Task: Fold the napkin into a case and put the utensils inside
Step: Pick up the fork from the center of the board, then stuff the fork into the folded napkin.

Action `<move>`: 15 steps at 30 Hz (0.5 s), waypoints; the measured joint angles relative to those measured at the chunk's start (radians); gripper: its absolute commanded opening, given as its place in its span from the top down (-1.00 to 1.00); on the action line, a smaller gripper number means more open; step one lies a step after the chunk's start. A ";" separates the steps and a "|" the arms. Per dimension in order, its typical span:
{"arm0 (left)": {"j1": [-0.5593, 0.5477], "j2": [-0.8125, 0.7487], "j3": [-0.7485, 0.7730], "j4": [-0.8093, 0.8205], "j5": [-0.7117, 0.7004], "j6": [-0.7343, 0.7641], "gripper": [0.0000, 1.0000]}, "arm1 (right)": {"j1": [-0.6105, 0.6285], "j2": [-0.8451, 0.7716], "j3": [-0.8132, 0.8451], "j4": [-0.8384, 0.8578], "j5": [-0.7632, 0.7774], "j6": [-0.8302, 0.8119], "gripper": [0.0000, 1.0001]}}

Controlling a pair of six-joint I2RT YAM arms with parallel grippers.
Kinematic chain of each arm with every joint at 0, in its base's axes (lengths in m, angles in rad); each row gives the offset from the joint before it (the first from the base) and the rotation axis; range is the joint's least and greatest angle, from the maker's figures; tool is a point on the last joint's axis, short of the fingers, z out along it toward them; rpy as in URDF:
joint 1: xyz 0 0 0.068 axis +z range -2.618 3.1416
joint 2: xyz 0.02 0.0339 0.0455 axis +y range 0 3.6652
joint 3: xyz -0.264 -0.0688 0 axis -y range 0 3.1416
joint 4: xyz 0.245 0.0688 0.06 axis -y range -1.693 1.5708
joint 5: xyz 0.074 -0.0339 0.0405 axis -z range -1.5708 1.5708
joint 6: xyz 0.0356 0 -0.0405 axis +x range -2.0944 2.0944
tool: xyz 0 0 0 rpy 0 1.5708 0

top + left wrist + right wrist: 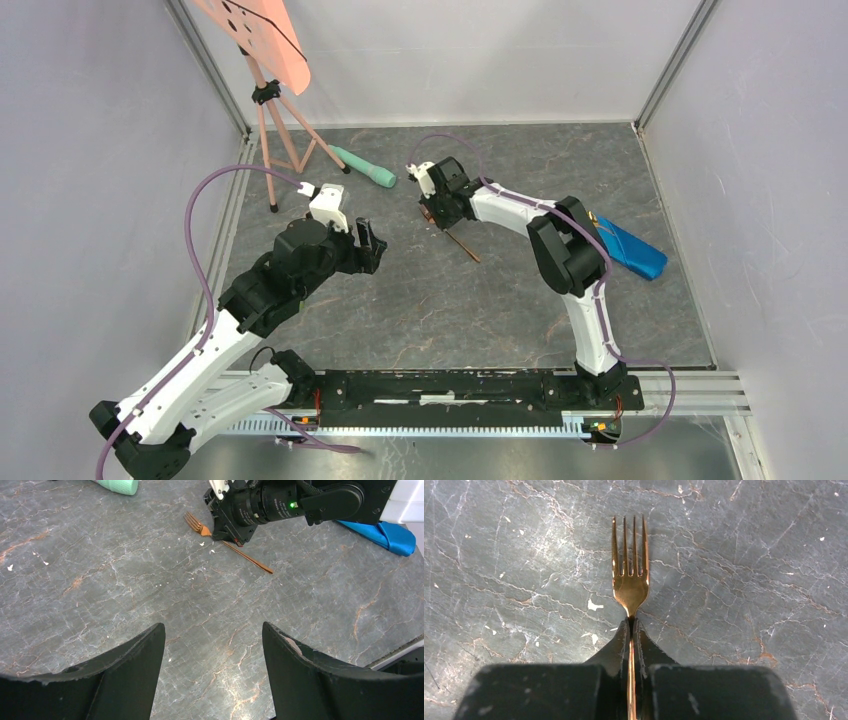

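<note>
- The right gripper [631, 630] is closed tight on the neck of the copper-gold fork [630, 580]. Its jaws pinch just behind the tines, and the handle runs back between them.
- The fork sits mid-table towards the far side, with tines pointing far-left and handle trailing near-right. It looks flat on the table [450, 310] or barely off it; which one cannot be told.
- The left gripper [368, 245] hovers to the left of the fork with its jaws spread wide and nothing in them.
- The case [632, 250] is a compact folded blue packet near the right edge of the table, well apart from the fork.
- A small gold glint shows at the case's far end, too small to tell whether it is another utensil.
- The step in hand appears to be carrying the fork to the case. A grip this close to the tines leaves the long handle free to droop, so lift it level and move slowly.
- Lead with the handle end and line it up with the case's long axis before sliding it in.
- The soft cloth will likely shift when pushed — the free left gripper could come across and pin the case.
- Keep clear of the mint-green cylinder [365, 170] lying far-left.
</note>
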 measured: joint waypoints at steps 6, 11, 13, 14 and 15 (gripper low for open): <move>-0.005 -0.003 0.000 0.000 0.000 0.000 -0.56 | -0.021 -0.013 -0.026 0.029 -0.039 -0.074 1.00; -0.013 -0.011 0.000 0.000 0.000 0.000 -0.56 | -0.046 -0.138 -0.187 0.030 -0.112 -0.266 0.99; -0.019 -0.013 0.000 0.000 -0.001 0.000 -0.56 | -0.069 -0.204 -0.240 0.008 -0.151 -0.328 1.00; -0.023 -0.014 0.000 0.000 -0.001 0.000 -0.56 | -0.089 -0.238 -0.257 -0.014 -0.195 -0.370 1.00; -0.027 -0.015 0.000 0.000 -0.001 0.000 -0.56 | -0.116 -0.266 -0.261 -0.043 -0.240 -0.411 1.00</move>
